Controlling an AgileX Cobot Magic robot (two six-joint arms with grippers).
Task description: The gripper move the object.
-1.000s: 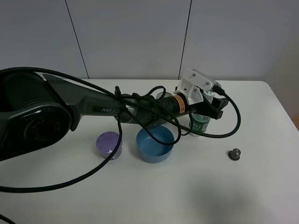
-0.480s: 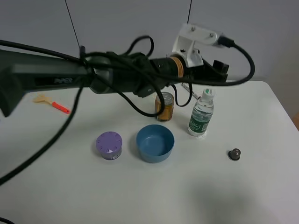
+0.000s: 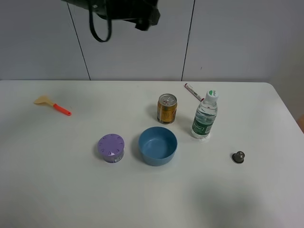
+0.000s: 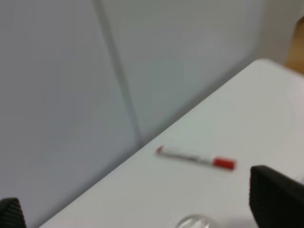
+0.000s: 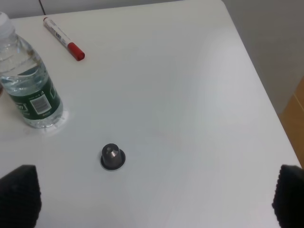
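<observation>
A white tabletop (image 3: 57,190) holds a clear water bottle (image 3: 204,115) standing upright just right of a gold can (image 3: 166,109). In front sit a blue bowl (image 3: 157,145) and a purple lidded cup (image 3: 111,148). A black arm (image 3: 118,9) shows at the top edge.

At the top left of the high view the arm (image 3: 118,9) is cut off by the frame edge, its claw partly seen. Both wrist views show only dark fingertips (image 4: 275,202) at the lower corners; the left one is blurred.
</observation>
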